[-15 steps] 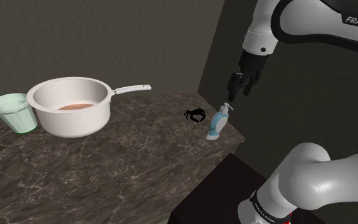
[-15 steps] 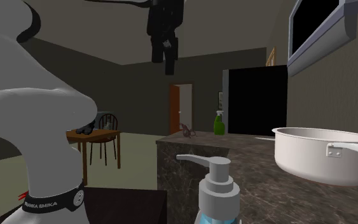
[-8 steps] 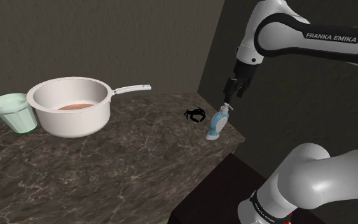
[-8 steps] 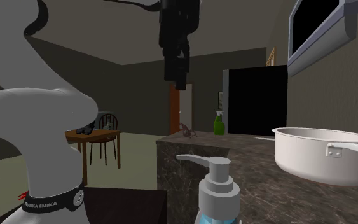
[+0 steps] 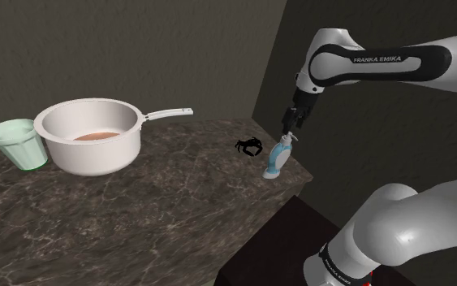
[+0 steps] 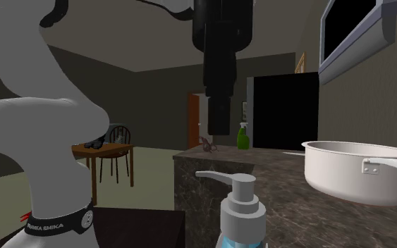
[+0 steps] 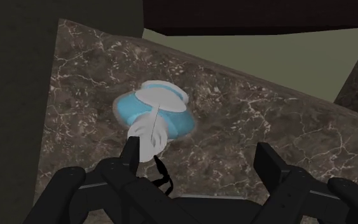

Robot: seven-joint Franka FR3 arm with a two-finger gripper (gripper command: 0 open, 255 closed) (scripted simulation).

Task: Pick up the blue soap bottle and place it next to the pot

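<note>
The hand (image 5: pixel 293 122) has dropped closer and is now just above the blue soap bottle (image 5: pixel 278 159), fingers spread and empty, the pump head beside one finger. Nothing is grasped yet. Closing, lifting and carrying to the white pot (image 5: pixel 88 135), well away across the desk (image 5: pixel 145 215), remain.

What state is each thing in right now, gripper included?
Blue soap bottle: upright near the counter's edge, not gripped.
Gripper: open, poised over the blue soap bottle, holding nothing.
Pot: upright, brownish contents inside.
Green cup: upright beside the pot.
Green spray bottle: upright on the counter.
</note>
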